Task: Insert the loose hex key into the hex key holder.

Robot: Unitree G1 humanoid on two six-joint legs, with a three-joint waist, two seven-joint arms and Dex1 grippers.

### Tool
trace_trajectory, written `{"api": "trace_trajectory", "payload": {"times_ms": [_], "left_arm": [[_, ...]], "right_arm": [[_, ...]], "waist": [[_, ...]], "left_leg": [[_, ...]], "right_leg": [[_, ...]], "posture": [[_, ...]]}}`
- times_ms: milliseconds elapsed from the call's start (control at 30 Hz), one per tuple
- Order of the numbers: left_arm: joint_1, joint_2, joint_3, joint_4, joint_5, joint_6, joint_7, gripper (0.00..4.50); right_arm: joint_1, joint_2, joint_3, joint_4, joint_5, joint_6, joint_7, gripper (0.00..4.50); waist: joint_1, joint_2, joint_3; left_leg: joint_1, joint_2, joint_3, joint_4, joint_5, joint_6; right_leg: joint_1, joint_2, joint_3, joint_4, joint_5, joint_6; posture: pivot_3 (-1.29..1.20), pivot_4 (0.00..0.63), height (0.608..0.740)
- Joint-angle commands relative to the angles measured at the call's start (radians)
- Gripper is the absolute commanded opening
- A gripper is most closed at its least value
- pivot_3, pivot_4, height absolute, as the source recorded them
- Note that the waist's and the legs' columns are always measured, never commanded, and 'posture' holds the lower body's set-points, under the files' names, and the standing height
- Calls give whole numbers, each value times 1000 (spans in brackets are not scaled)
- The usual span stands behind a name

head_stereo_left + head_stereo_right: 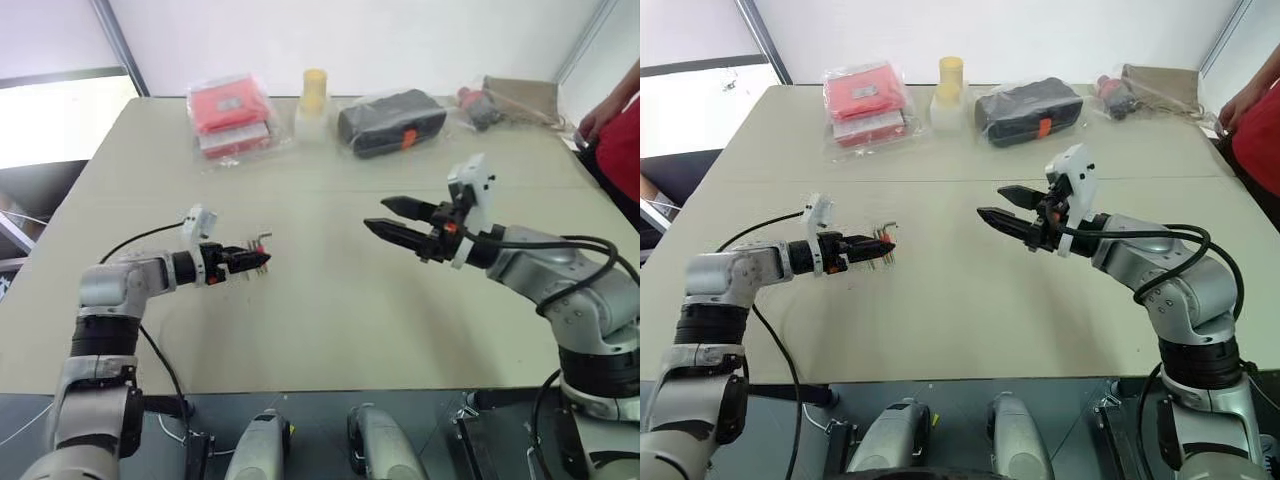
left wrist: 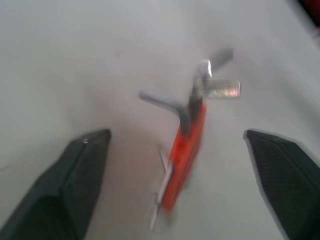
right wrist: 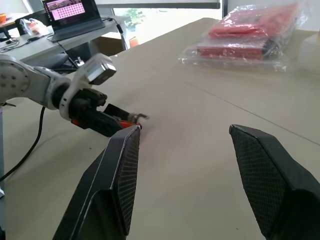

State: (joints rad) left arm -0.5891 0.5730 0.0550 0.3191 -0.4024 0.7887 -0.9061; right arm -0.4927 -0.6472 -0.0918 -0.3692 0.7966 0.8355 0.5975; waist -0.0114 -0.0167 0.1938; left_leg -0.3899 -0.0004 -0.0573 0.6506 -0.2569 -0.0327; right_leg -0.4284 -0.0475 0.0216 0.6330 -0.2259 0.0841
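Observation:
The hex key holder (image 2: 187, 145) is a small orange block with thin metal keys sticking out of it. It sits between the fingers of my left gripper (image 1: 262, 258), which stand wide open and touch neither side of it. The block is blurred, and I cannot tell whether it rests on the table (image 1: 330, 310). I cannot tell the loose hex key apart from the keys on the block. My right gripper (image 1: 375, 213) hangs over the middle of the table, pointing towards the left one, open with nothing between its fingers (image 3: 120, 175).
Along the table's far edge lie a red packaged box (image 1: 230, 110), a yellow-topped bottle (image 1: 313, 100), a black case in plastic (image 1: 392, 122) and a brown bag (image 1: 515, 98). A person's red sleeve (image 1: 622, 140) shows at the right edge.

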Motion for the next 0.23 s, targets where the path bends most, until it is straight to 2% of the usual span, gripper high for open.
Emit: {"api": "trace_trajectory", "payload": {"times_ms": [33, 233], "left_arm": [[-24, 68, -17, 106, 126, -176, 55, 4478], [-91, 104, 87, 147, 98, -281, 100, 4478]], "right_arm": [[5, -7, -28, -25, -6, -16, 6, 2938], [56, -6, -63, -40, -18, -17, -23, 2938]], "waist": [[-1, 0, 0], [-5, 0, 0]], "left_leg": [[0, 0, 0, 0, 0, 0], [0, 1, 0, 0, 0, 0]], "right_leg": [[0, 0, 0, 0, 0, 0], [0, 2, 0, 0, 1, -2]], "posture": [[0, 150, 740], [0, 150, 740]]}}
